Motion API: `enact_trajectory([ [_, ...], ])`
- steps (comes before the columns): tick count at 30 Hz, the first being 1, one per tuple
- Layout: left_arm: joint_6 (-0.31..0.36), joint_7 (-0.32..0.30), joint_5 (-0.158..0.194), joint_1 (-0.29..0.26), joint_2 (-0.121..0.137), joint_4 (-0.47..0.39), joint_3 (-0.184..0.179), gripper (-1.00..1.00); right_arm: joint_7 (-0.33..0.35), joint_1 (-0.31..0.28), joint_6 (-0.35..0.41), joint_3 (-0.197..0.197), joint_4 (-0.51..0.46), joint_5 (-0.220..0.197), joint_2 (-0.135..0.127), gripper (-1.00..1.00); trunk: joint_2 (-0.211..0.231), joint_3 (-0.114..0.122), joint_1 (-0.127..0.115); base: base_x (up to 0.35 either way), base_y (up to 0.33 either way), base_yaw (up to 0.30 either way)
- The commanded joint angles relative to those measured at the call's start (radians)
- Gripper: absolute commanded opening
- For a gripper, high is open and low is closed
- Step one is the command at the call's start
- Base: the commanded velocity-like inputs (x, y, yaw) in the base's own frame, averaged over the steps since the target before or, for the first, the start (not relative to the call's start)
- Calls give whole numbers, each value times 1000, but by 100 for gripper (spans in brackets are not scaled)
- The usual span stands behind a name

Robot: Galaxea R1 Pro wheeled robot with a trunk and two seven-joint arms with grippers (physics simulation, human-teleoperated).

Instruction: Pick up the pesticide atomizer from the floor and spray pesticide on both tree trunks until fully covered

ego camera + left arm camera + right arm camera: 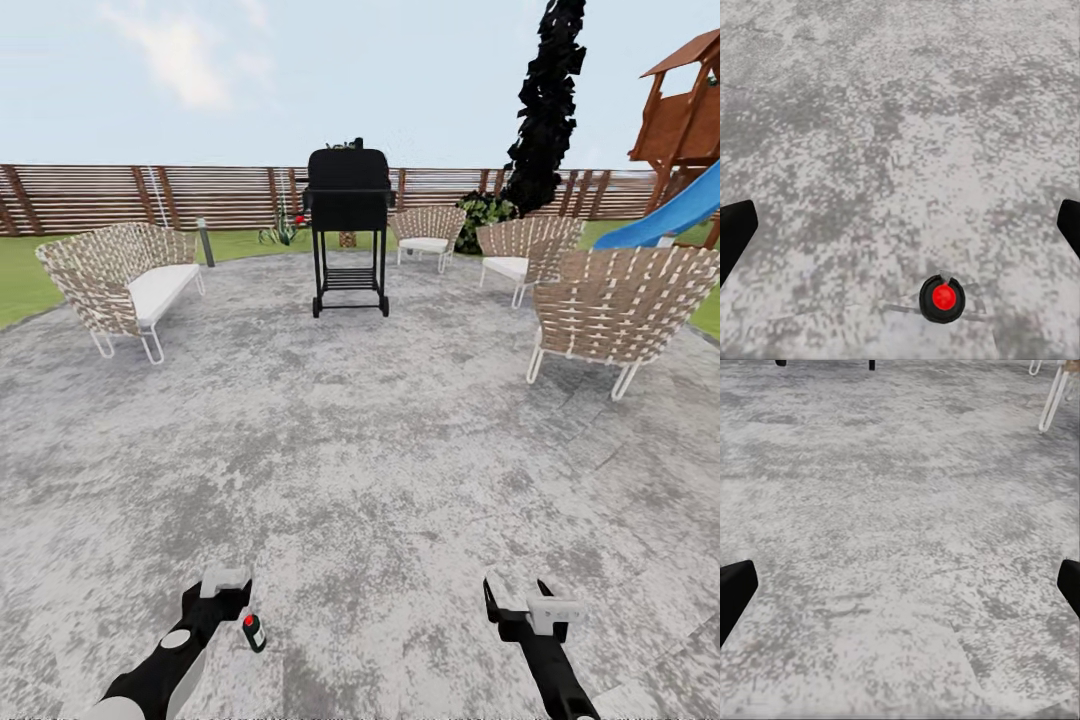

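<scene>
Left end effector [226, 590] low and spread wide, right end effector [535, 607] likewise, both empty

Sprayer [942, 298] seen end-on in the left wrist view: red tip and dark rim, body hidden behind them. Both wrist views cut their black fingers [735, 232] off at the edges. The dark tree [548, 100] runs past the top edge, and the playhouse [688, 105] and slide [672, 212] are clipped at the side.
</scene>
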Motion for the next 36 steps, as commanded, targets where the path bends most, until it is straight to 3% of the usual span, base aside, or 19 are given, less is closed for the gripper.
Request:
enact_trajectory([
  [1, -1, 0, 0, 0, 0, 0, 0, 100, 0, 0, 0, 0, 0, -1, 0, 100, -7, -5, 4, 0, 0, -31],
  [13, -2, -1, -3, 0, -1, 1, -1, 100, 0, 0, -1, 1, 0, -7, 2, 100, -91, -61, 50, 0, 0, -141],
  [21, -48, 0, -40, 1, -1, 31, -16, 100, 0, 0, -2, 1, 0, -7, 2, 100, -147, -95, 81, 0, 0, -138],
  [36, -57, 0, -37, 1, 0, 35, -16, 100, 0, 0, 23, 3, -26, -5, 0, 100, -151, -154, 87, 0, 0, -5],
])
